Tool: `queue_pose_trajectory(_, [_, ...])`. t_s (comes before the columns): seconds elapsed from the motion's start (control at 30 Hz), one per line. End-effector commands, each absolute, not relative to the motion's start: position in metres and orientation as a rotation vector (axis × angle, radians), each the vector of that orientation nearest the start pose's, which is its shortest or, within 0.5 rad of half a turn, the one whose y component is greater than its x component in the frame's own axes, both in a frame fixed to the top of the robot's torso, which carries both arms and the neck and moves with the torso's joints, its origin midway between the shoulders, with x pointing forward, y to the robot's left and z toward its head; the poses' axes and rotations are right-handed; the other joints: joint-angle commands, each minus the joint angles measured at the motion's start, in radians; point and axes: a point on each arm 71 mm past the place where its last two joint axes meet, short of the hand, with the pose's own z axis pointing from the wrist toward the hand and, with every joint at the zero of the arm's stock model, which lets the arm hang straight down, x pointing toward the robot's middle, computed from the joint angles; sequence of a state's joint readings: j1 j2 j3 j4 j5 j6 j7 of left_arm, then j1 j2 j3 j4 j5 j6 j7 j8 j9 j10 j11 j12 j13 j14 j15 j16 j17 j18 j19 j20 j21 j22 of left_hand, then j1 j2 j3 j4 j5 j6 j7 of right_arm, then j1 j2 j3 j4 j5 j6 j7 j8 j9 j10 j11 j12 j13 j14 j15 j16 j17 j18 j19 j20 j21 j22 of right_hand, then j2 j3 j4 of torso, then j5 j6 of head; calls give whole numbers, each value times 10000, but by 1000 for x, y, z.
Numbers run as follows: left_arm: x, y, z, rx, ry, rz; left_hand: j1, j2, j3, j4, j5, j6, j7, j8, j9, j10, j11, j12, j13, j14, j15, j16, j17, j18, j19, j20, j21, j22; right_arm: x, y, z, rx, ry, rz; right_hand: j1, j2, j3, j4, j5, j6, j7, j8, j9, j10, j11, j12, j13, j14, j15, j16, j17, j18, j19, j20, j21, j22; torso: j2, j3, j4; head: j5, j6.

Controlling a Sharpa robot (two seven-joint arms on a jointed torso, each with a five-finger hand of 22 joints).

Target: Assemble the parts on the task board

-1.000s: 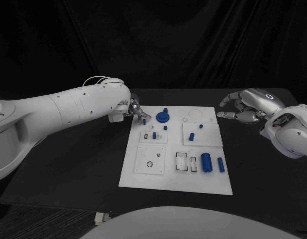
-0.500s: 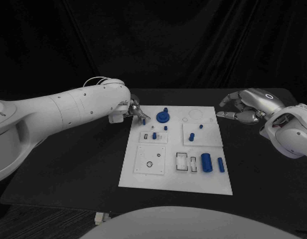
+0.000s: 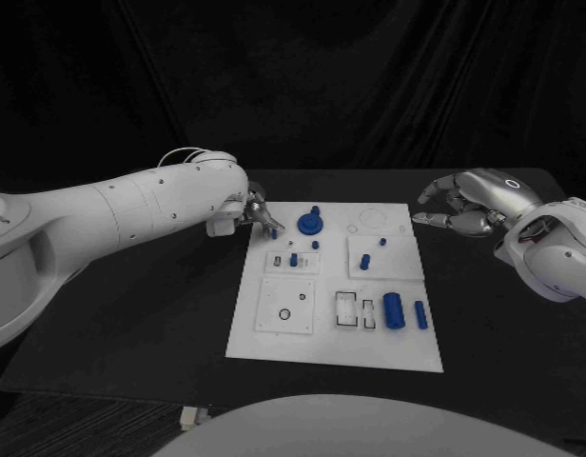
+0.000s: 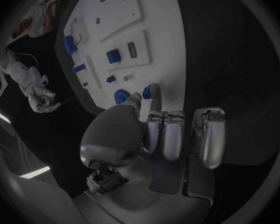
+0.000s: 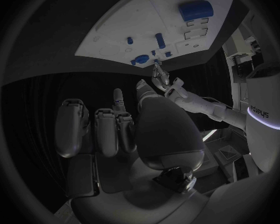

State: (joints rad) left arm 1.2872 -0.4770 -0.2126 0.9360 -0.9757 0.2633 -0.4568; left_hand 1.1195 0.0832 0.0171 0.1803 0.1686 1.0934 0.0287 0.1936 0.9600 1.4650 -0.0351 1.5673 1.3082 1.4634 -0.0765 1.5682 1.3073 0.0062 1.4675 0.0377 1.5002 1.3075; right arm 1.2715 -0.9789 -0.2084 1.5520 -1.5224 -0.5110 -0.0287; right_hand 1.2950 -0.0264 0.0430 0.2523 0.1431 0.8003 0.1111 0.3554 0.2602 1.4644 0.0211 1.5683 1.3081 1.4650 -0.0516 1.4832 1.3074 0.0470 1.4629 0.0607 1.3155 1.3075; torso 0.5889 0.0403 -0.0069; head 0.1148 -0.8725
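Note:
The white task board [image 3: 334, 345] lies in the middle of the black table. My left hand [image 3: 255, 210] hovers at the board's far left corner and has its thumb and a finger parted around a small blue part [image 4: 146, 92], their tips low over the board [image 4: 162, 40]. A round blue part with a knob [image 3: 311, 224] stands just right of it. Small blue pegs [image 3: 293, 259] stand in the middle rows. A thick blue cylinder [image 3: 395, 310] and a slim one [image 3: 420, 315] lie at the near right. My right hand [image 3: 466, 205] hangs off the far right corner, fingers loosely bent, holding nothing.
A square plate with a ring hole [image 3: 286, 307] and white slotted blocks [image 3: 355, 309] occupy the board's near half. Bare black table [image 3: 156, 305] stretches on both sides of the board. The right wrist view shows the board [image 5: 134, 20] and my left hand [image 5: 160, 77] beyond my right hand [image 5: 115, 129].

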Motion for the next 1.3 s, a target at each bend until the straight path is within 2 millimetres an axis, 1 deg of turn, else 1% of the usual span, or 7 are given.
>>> queue_pose_trajectory(0.03, [557, 204, -262, -2174, 24449, -2168, 93, 5, 13, -80, 72, 34, 35, -42, -18, 1058, 57, 35, 2626, 1074, 75, 26, 2634, 161, 435, 69, -51, 2272, 465, -259, -194, -2179, 15423, 5424, -27, 86, -50, 13, 34, 43, -7, 59, -14, 1064, 60, 25, 2627, 792, 86, 1, 1440, 120, 57, 45, -18, 1834, 0, 6, 1, -13, -2])
queue_pose_trajectory(0.27, [557, 203, -262, -2131, 24471, -2239, 150, 27, 102, -145, 220, 13, 40, -87, -41, 1058, 62, 35, 2626, 1074, 80, 26, 2634, 165, 424, 73, -68, 2270, 465, -260, -194, -2172, 15457, 5401, -24, 87, -51, 11, 34, 43, -7, 59, -16, 1064, 61, 25, 2627, 791, 87, -2, 1435, 121, 56, 45, -23, 1833, 1, 4, -7, -19, -2])
queue_pose_trajectory(0.83, [557, 203, -263, -2065, 24488, -2403, 355, -106, 750, -520, 1514, 3, 23, -254, -113, 1058, 52, 35, 2626, 1074, 78, 26, 2634, 170, 410, 74, -107, 2292, 466, -260, -195, -2177, 15560, 5357, -2, 110, -46, -3, 49, 46, -6, 58, -22, 1064, 64, 25, 2627, 788, 89, -13, 1420, 126, 48, 46, -48, 1826, -1, 3, 1, 2, -2])
queue_pose_trajectory(1.0, [558, 204, -263, -2061, 24468, -2463, 367, -221, 1162, -645, 2199, -1, 25, -303, -119, 1058, 51, 35, 2626, 1074, 75, 26, 2634, 172, 408, 69, -123, 2302, 466, -260, -195, -2183, 15592, 5347, 46, 156, -50, -43, 263, 58, 0, 50, -47, 1064, 71, 25, 2627, 784, 93, -28, 1400, 129, 46, 50, -72, 1823, -1, 4, 4, 6, -2])
queue_pose_trajectory(1.13, [558, 204, -263, -2048, 24446, -2535, 268, -229, 1250, -588, 2289, -3, 44, -317, -121, 1058, 59, 35, 2626, 1074, 80, 26, 2634, 172, 407, 74, -127, 2305, 466, -259, -195, -2190, 15611, 5345, 61, 171, -63, -61, 421, 67, 3, 46, -63, 1064, 74, 25, 2627, 785, 97, -29, 1397, 130, 46, 51, -83, 1822, -2, 5, 4, 15, -2])
queue_pose_trajectory(1.2, [558, 203, -263, -2023, 24452, -2591, 259, -287, 1462, -619, 2719, -12, 45, -324, -103, 1058, 62, 35, 2626, 1074, 86, 26, 2634, 175, 401, 71, -139, 2308, 466, -259, -196, -2193, 15620, 5344, 70, 177, -71, -72, 515, 72, 5, 42, -74, 1064, 74, 25, 2627, 784, 97, -30, 1394, 127, 52, 53, -76, 1826, -1, 4, 2, 13, -2])
queue_pose_trajectory(1.3, [558, 203, -263, -1972, 24514, -2630, 244, -354, 1734, -659, 3078, -9, 43, -315, -67, 1058, 61, 35, 2626, 1074, 86, 26, 2634, 179, 391, 75, -157, 2308, 466, -259, -196, -2194, 15632, 5339, 77, 182, -74, -80, 571, 74, 5, 40, -80, 1064, 74, 25, 2627, 783, 97, -35, 1388, 129, 50, 53, -87, 1823, -2, 3, -3, 17, -2])
